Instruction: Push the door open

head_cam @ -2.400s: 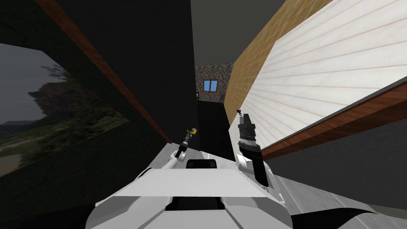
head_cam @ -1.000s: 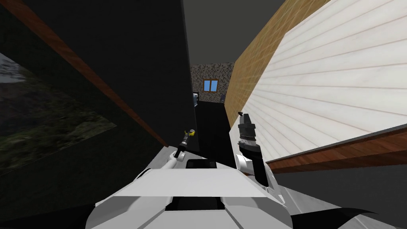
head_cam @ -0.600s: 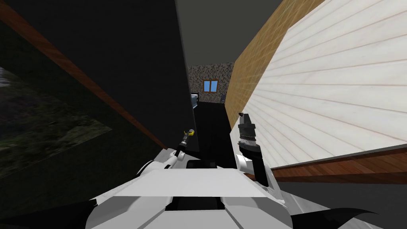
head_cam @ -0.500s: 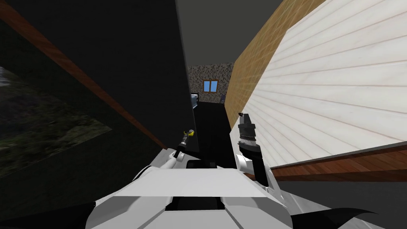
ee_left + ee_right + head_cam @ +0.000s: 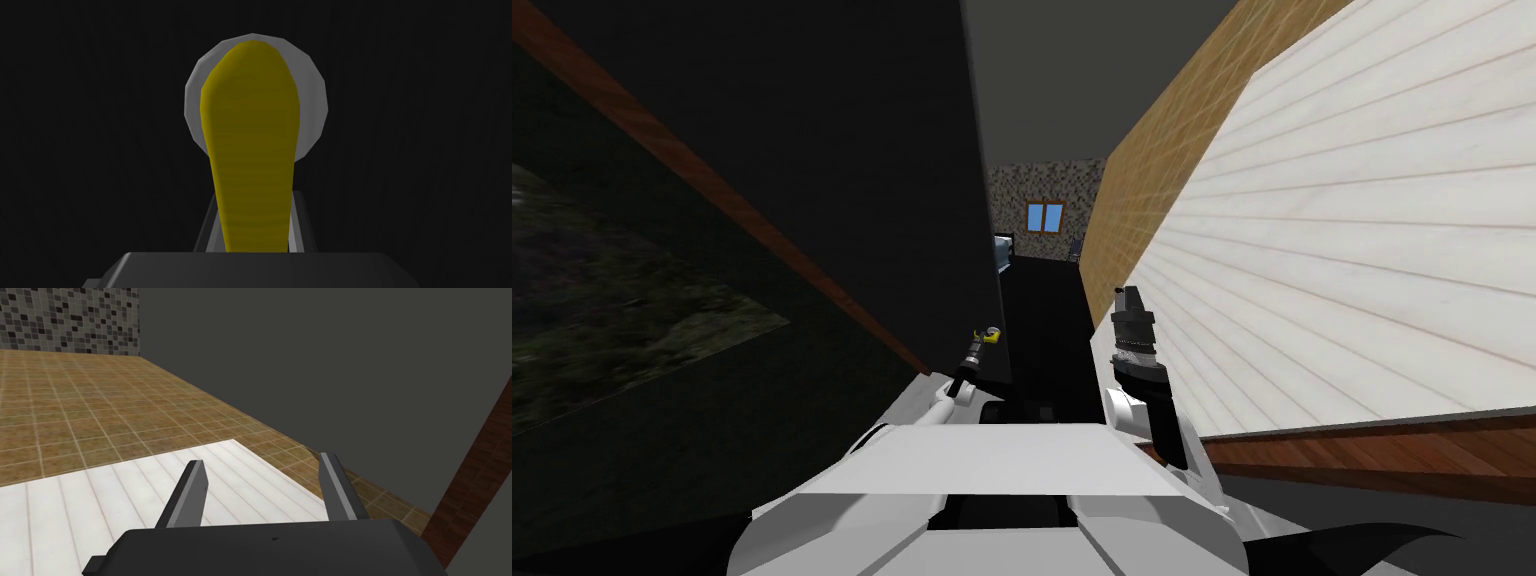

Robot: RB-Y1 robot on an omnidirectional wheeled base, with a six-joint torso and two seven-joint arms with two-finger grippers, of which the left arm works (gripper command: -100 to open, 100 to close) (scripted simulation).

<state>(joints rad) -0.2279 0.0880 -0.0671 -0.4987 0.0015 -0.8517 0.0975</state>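
Holding yellow handle [image 5: 250, 150], so push step is in hand, by my reading. Left gripper [image 5: 255, 196] fingers pinch lever from both sides; grey round plate [image 5: 315, 100] sits behind it on dark door [image 5: 892, 170]. Door stands at my left, ajar, free edge beside narrow gap toward far window [image 5: 1043, 216]. Right gripper [image 5: 262, 459] raised by white planked wall [image 5: 1362, 220], fingers spread wide, nothing between them. Next move calls for firm pinch and forward drive along door's swing arc, base following.
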